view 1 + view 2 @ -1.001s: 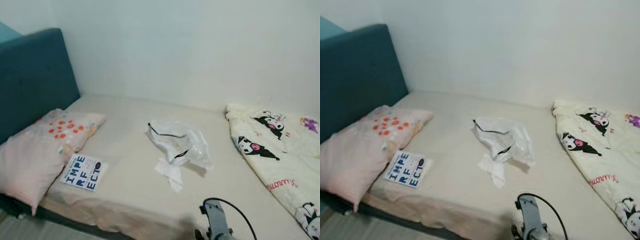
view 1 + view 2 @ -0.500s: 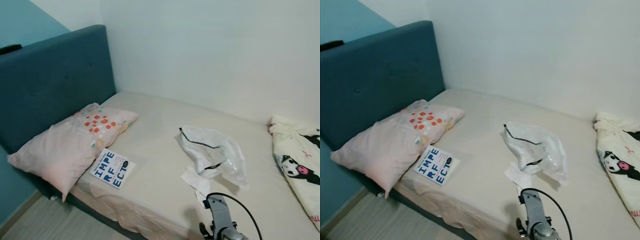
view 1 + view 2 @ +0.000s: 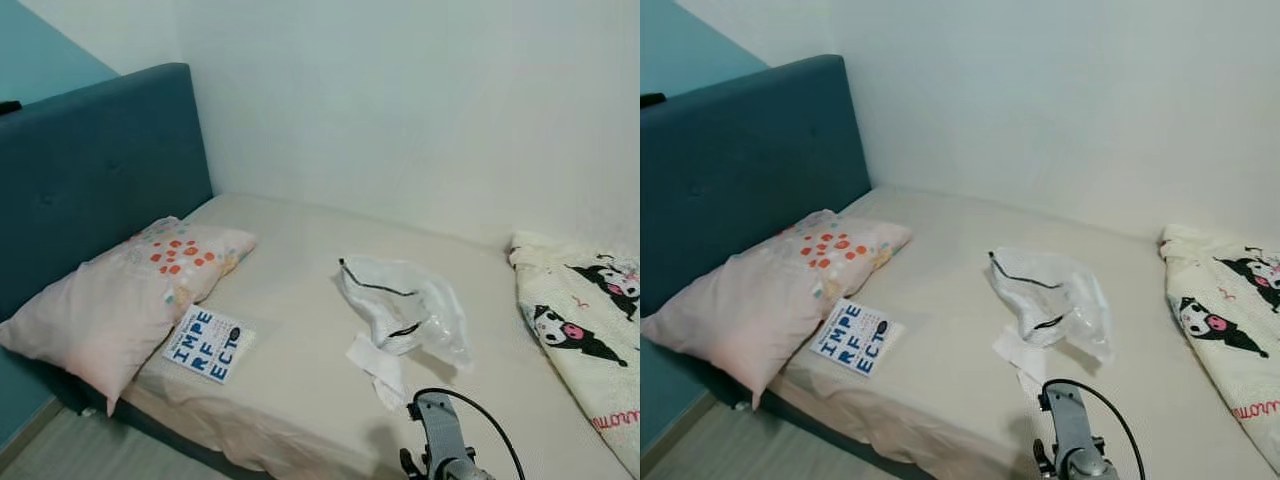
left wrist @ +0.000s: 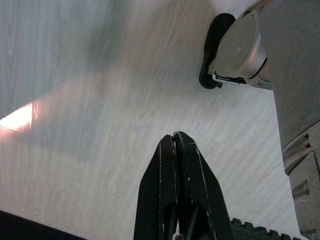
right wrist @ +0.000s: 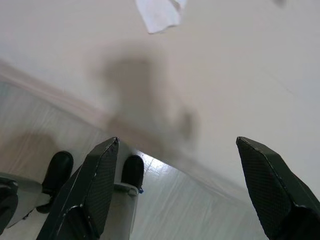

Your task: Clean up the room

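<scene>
White walls (image 3: 420, 110), teal upholstered headboard (image 3: 90, 170), beige bed (image 3: 290, 290), pale, seemingly wood-grain floor (image 4: 100, 100)

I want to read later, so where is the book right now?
The book lies flat on the bed near its front edge, on the robot's left, right beside the pillow.
</scene>
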Controlling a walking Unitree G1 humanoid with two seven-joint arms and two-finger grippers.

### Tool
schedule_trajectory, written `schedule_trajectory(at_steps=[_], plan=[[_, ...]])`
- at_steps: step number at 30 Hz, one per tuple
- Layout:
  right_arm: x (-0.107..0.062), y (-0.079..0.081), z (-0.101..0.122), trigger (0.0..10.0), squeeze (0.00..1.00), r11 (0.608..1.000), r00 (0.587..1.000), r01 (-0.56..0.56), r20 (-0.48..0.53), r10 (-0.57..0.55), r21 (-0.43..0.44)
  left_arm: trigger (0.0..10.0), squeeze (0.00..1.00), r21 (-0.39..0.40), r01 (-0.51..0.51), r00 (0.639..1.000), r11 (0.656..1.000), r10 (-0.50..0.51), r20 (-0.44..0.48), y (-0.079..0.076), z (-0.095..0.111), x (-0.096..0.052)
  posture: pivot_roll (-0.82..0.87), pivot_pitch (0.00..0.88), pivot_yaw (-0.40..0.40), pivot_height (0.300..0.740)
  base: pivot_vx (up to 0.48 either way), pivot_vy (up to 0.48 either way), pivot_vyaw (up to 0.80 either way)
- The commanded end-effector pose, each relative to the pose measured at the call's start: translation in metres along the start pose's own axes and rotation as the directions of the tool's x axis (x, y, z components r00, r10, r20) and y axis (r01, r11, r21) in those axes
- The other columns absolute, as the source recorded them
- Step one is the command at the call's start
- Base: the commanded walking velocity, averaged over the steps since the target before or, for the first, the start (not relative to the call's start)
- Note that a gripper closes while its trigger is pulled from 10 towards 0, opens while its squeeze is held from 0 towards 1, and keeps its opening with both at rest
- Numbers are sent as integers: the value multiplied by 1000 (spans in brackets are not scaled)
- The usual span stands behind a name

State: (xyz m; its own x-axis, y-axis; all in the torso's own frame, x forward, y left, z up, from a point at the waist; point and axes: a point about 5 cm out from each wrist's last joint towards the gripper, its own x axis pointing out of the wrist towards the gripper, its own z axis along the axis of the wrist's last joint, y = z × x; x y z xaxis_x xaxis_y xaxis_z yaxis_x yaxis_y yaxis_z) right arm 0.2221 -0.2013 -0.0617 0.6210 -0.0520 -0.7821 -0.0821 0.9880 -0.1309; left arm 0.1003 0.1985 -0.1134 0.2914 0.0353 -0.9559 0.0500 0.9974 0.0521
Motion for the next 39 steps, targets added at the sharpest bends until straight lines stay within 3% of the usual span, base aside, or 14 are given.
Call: schedule_trajectory(at_steps=[1,9,18,26,34,36,39], plan=[[1,1,3,10000,0,1000,1000,3,1,-3,9,10000,0,13,30,979,999,-32,202,-5,53,-1,-9,0,-23,729,277,0,0],[1,2,4,10000,0,1000,1000,7,-3,-7,-14,10000,0,7,28,978,1000,-29,207,-5,54,-1,-8,0,-23,729,269,0,0],[1,-3,9,10000,0,999,999,32,12,-33,18,10000,0,-2,20,979,1000,-19,203,-4,53,0,-8,0,-22,729,0,0,0],[2,-21,41,10000,0,983,992,90,73,-103,159,10000,0,-2,14,981,1000,-13,195,-2,48,-1,-6,0,-21,709,0,0,0],[0,-32,66,10000,0,964,980,86,151,-127,252,10000,0,-63,-14,977,998,27,212,7,46,-2,6,0,-17,679,0,0,0],[-1,-35,82,10000,0,955,972,61,201,-123,290,10000,0,-132,-22,958,991,59,282,18,62,-5,19,0,-16,669,0,0,0],[-2,-36,89,10000,0,951,968,46,223,-118,306,10000,0,-162,-21,943,987,73,326,23,73,-7,25,9,-17,664,0,0,0]])
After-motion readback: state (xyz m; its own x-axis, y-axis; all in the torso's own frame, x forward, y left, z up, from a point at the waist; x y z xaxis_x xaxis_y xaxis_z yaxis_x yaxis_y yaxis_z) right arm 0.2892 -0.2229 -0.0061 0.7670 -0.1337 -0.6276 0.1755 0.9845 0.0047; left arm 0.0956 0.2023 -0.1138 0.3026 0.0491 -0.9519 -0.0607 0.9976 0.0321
